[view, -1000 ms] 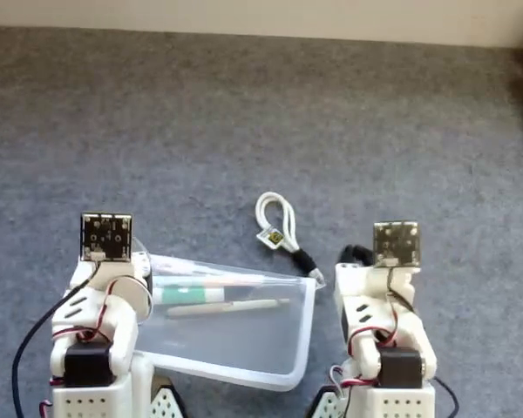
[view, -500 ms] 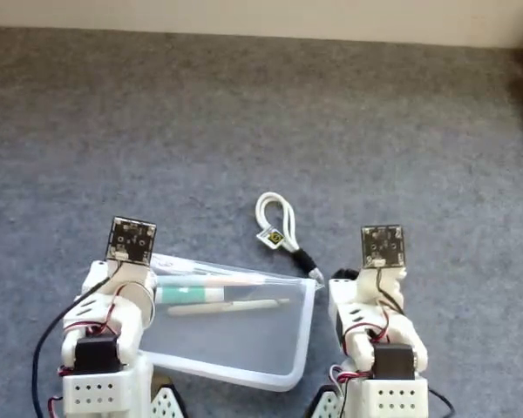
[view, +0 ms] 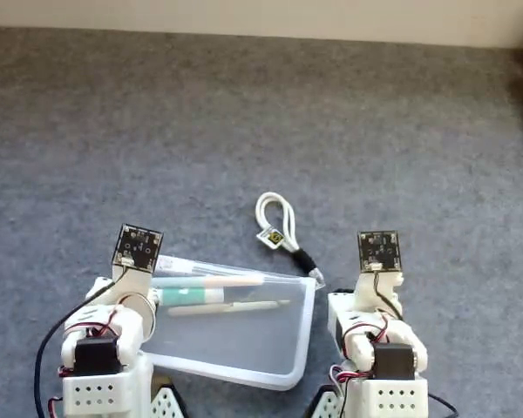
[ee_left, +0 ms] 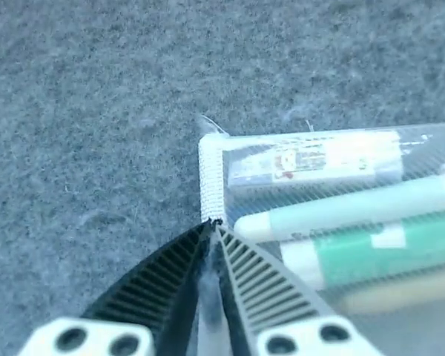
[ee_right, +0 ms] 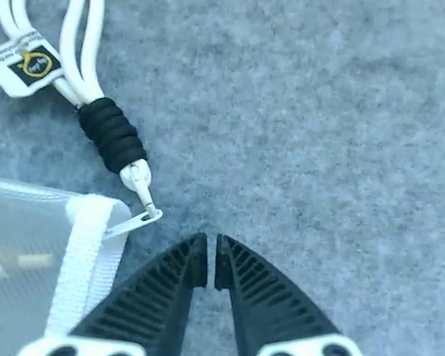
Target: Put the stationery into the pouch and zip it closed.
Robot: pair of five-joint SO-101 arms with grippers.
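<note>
We are looking down on a grey, felt-like table covering (view: 244,104) where a clear rectangular mesh pouch with white seams (view: 244,344) is lying between our two arms. It is holding the stationery, a green-and-white marker (ee_left: 371,248) and pale pens beside it, all lying just past the left fingertips. The left gripper (ee_left: 211,226) is sitting with its fingers together, tips on the end of the pouch's white corner seam; we cannot tell whether they are pinching the fabric. The right gripper (ee_right: 209,248) is resting with its fingers together on nothing, and just ahead of its tips are lying the looped white zip cord with a black wrap (view: 275,213) and the small metal slider tab (ee_right: 139,219). The slider is sitting at the pouch's end corner, so we are judging the zip to be closed or nearly so. If the left fingers are gripping the seam, lifting away could drag the pouch. A careless right move could snag the cord and pull the slider back open.
</note>
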